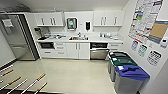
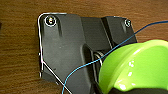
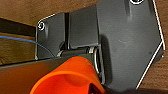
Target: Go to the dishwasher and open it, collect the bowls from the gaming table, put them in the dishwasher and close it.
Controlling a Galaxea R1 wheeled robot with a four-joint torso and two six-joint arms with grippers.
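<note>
The dishwasher (image 1: 99, 53) sits under the counter right of the sink, across the floor from me, with a grey steel front and a dark strip along its top. Rods with wooden handles of the gaming table (image 1: 23, 85) poke in at the lower left of the head view. In the left wrist view a bright green bowl (image 2: 140, 67) hangs close over my own dark plate, my left gripper (image 2: 125, 90) shut on its rim. An orange bowl (image 3: 67, 76) sits the same way in my right gripper (image 3: 100, 89).
A steel fridge (image 1: 15, 37) stands at the left wall. The sink (image 1: 78, 38) and white cabinets fill the back. Three bins line the right wall, the nearest with a blue lid (image 1: 131, 72). Pale floor (image 1: 72, 72) stretches between me and the counter.
</note>
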